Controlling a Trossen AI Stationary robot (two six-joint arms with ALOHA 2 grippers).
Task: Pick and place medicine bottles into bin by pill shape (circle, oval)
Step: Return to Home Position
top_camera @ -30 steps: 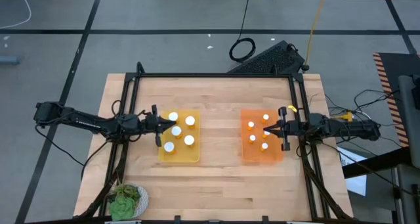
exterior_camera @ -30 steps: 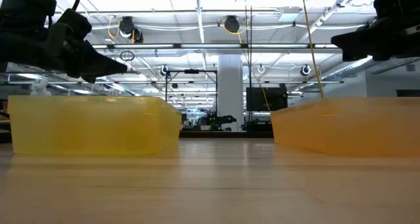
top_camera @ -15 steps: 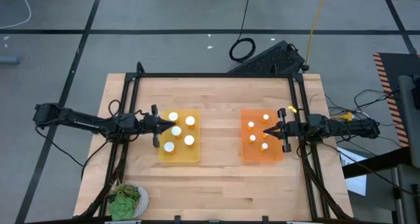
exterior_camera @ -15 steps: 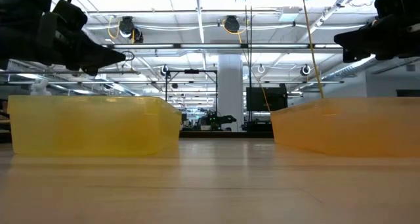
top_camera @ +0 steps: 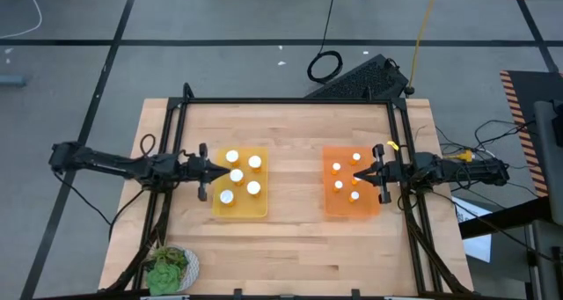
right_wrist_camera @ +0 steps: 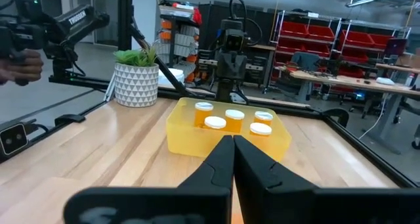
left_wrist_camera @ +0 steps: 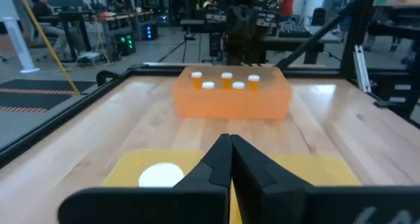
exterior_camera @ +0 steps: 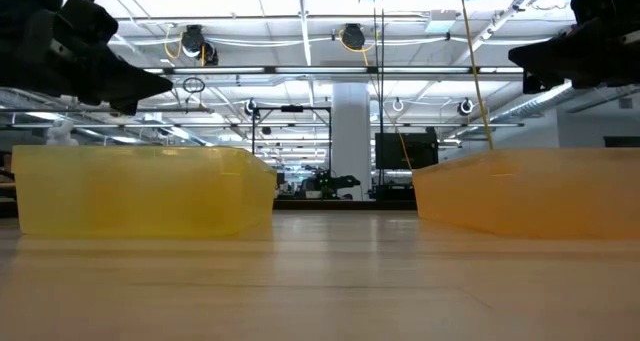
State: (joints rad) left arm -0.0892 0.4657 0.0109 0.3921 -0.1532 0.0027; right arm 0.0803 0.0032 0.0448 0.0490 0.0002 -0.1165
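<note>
Above the wooden table (top_camera: 290,221) — left gripper (top_camera: 214,169) and right gripper (top_camera: 359,175) closed, empty; amber pill bottles (top_camera: 236,176) sorted into yellow tray (top_camera: 239,210) and orange tray (top_camera: 350,210) — apparently finished.

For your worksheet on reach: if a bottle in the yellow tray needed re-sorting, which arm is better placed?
Probably the left: the left gripper, shut and empty, sits at the yellow tray edge; the right gripper is over the orange tray.
</note>
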